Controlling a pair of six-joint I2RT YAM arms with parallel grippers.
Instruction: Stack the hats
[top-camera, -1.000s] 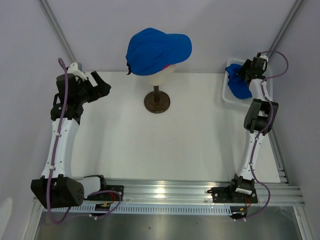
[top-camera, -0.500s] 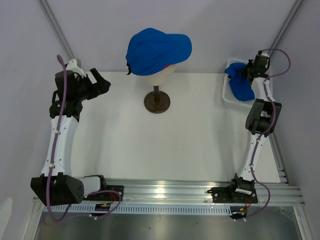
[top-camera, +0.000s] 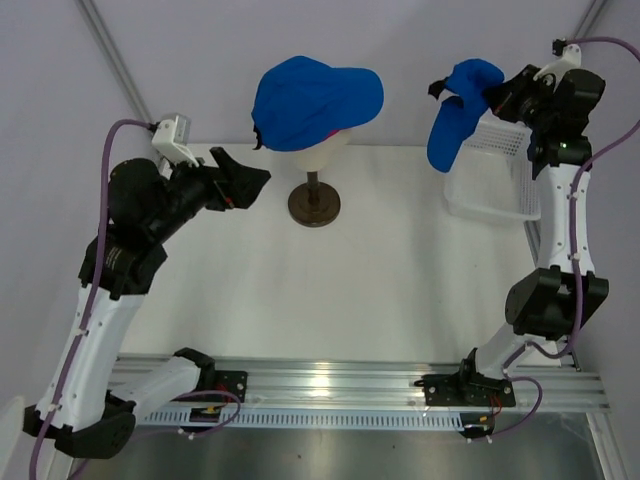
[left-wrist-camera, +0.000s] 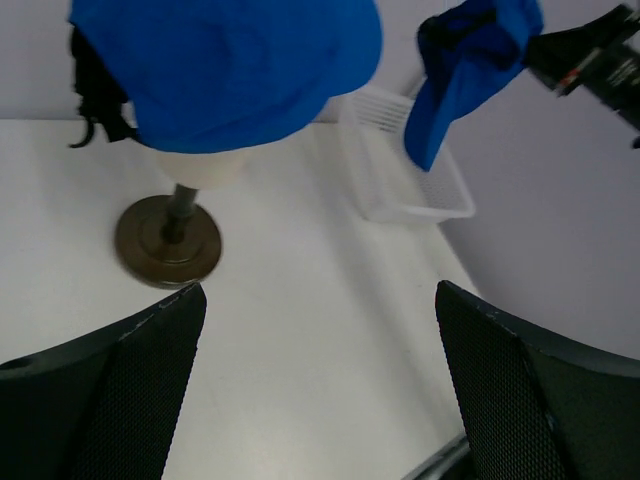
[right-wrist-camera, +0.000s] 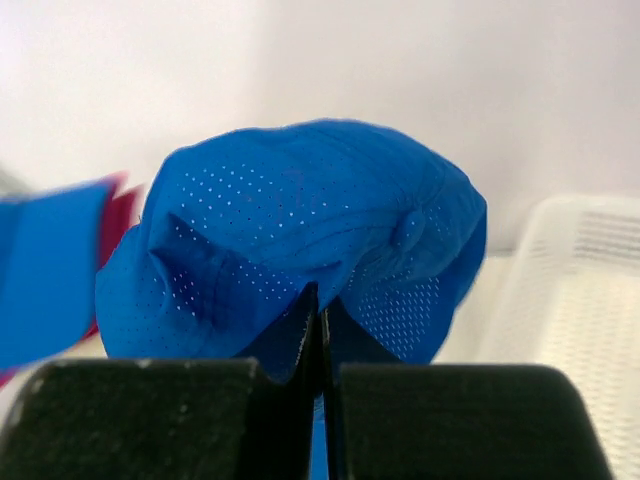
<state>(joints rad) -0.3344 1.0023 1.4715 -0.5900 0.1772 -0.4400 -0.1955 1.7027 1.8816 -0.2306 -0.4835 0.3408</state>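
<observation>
Found second blue cap (top-camera: 455, 110) clamped in right gripper (right-wrist-camera: 320, 335), raised at far right.

Found the left gripper (top-camera: 242, 174) lifted over the left part of the white table (top-camera: 350, 290), jaws spread wide with nothing between them, pointed toward the centre. Noted, further back, a dark round stand (top-camera: 314, 205) carrying a cream mannequin head (top-camera: 325, 150), with a blue cap (top-camera: 315, 100) seated on it, brim to the right, and an edge of a pink cap (top-camera: 338, 131) showing beneath. Noted a white mesh basket (top-camera: 490, 175) at the far right corner. Found the right gripper high beside that basket, fingers pressed together on the fabric of the second blue cap, seen hanging over the basket's left rim, well apart from the head.
</observation>
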